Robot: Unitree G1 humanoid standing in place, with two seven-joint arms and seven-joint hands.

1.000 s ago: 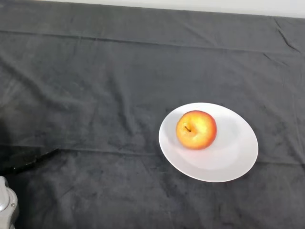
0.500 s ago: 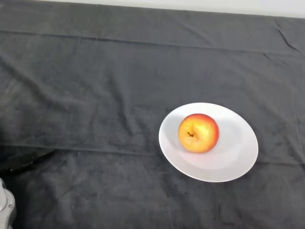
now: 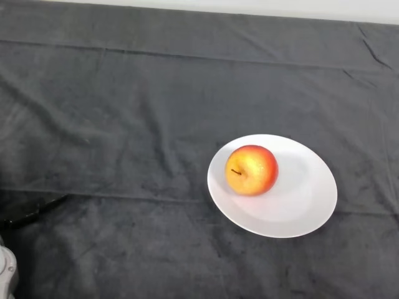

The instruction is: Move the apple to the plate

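A red and yellow apple (image 3: 251, 170) lies on the left half of a white plate (image 3: 299, 208), its stem pointing left. The plate sits on the dark cloth, right of the middle. Only a black sliver of my left hand (image 3: 25, 215) shows at the left edge, far from the plate and touching nothing that I can see. A bit of the silver-grey arm (image 3: 5, 271) shows in the lower left corner.
The dark cloth (image 3: 124, 112) covers the whole table and has shallow folds. A pale strip of wall (image 3: 249, 6) runs along the far edge.
The apple has rocked slightly to the left on the plate and its stem has turned left. My hand and arm have barely moved.
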